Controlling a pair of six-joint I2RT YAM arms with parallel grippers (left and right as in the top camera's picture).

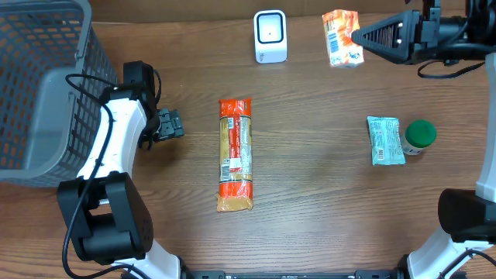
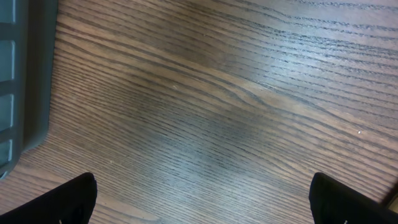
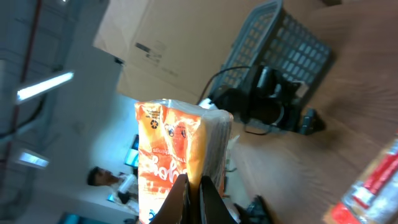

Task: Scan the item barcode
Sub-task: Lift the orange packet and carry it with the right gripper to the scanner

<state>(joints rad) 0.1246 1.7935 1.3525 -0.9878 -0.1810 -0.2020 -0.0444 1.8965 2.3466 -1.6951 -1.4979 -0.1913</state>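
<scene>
Right gripper (image 1: 359,36) clamped on the orange snack packet (image 1: 339,35), upper right: picked up, but apparently not yet at the white scanner (image 1: 270,36)

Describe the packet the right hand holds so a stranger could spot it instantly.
Look along the far edge of the wooden table, beside the white scanner. The orange packet there is pinched by the right hand. Unlike the long red-orange packet and the teal packet lying flat, it is the only one held.
</scene>
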